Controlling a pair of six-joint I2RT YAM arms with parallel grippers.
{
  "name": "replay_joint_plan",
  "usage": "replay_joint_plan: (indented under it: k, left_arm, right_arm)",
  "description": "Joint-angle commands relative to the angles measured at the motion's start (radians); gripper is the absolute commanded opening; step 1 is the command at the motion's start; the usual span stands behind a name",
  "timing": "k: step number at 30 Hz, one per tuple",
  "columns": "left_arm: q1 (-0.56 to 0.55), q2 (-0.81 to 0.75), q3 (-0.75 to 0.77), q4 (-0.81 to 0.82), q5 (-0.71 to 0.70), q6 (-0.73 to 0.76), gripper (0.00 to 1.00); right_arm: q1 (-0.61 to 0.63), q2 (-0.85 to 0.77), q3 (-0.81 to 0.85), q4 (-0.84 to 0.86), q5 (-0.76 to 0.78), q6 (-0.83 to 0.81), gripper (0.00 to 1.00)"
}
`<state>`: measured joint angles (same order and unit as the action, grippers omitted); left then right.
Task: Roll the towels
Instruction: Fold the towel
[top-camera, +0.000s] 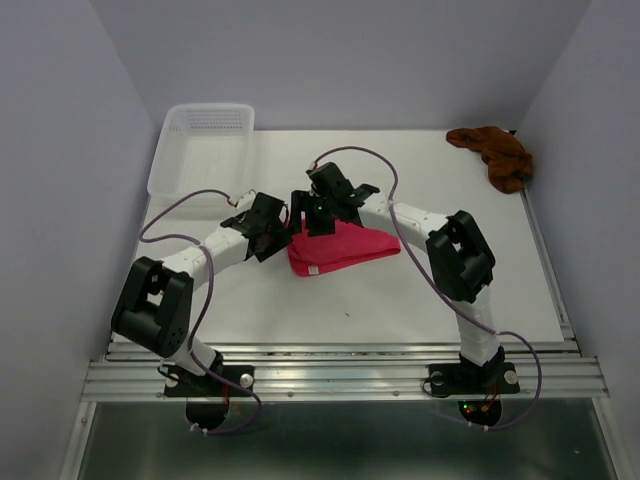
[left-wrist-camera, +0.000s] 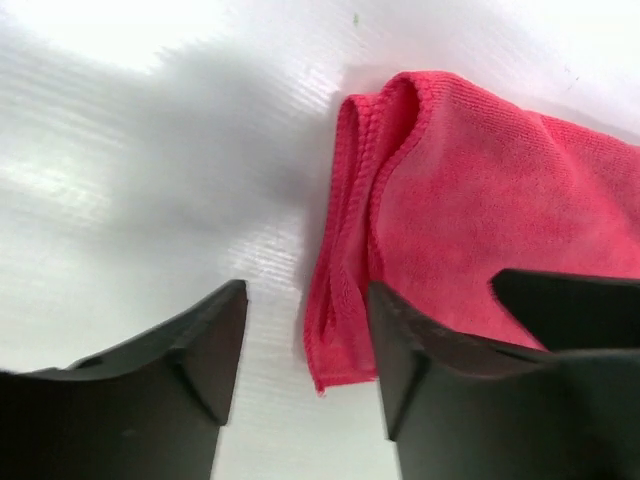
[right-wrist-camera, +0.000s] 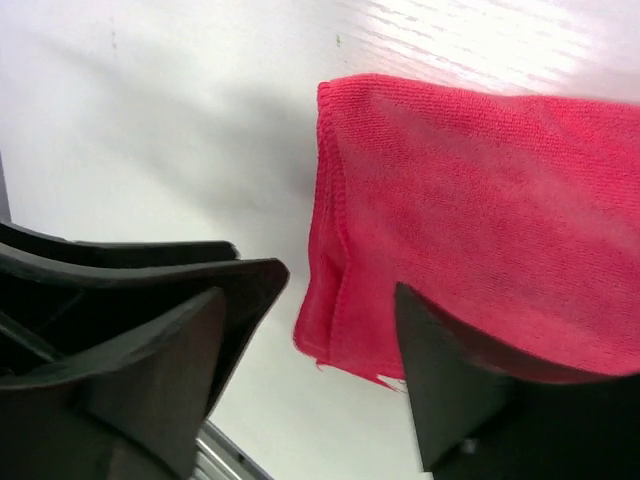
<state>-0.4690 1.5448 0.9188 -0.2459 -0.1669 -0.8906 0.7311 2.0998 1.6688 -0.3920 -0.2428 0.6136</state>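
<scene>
The pink-red towel lies folded near the middle of the desk. A broad end faces left and the right arm partly hides the other end. Both arms reach in over its left end from either side.

The left end effector is open, its two dark fingers spread apart. In the left wrist view the towel's doubled, hemmed left edge runs between them; one finger is over bare desk, the other over the cloth. Whether either finger touches the fabric cannot be told.

The right end effector is also open, jaws wide. In its wrist view a corner of the towel shows in the gap between them, with one finger over the cloth and the other off it, over the white surface. In the overhead view the two end effectors sit just beside each other at the towel's far-left part.

The rust brown towel lies crumpled in the far right corner, well apart from both arms. A white perforated basket stands at the far left corner.
</scene>
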Motion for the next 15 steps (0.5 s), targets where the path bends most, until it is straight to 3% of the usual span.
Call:
replay_joint_plan:
  k: [1, 2, 8, 15]
  left_arm:
    - [0.007, -0.118, -0.026, -0.072, -0.060, -0.016, 0.74]
    - [0.007, -0.130, -0.026, -0.076, -0.056, -0.016, 0.78]
    - [0.000, -0.186, 0.011, -0.020, 0.012, 0.016, 0.94]
    - [-0.101, -0.029, 0.182, 0.019, 0.076, 0.071, 0.95]
  right_arm:
    - [-0.038, -0.128, -0.035, 0.038, -0.018, -0.017, 0.85]
    - [-0.048, -0.144, -0.044, 0.036, -0.019, -0.018, 1.00]
    - [-0.166, -0.244, -0.142, 0.036, -0.016, -0.075, 1.00]
    - [-0.306, -0.190, -0.129, -0.001, -0.023, -0.163, 1.00]
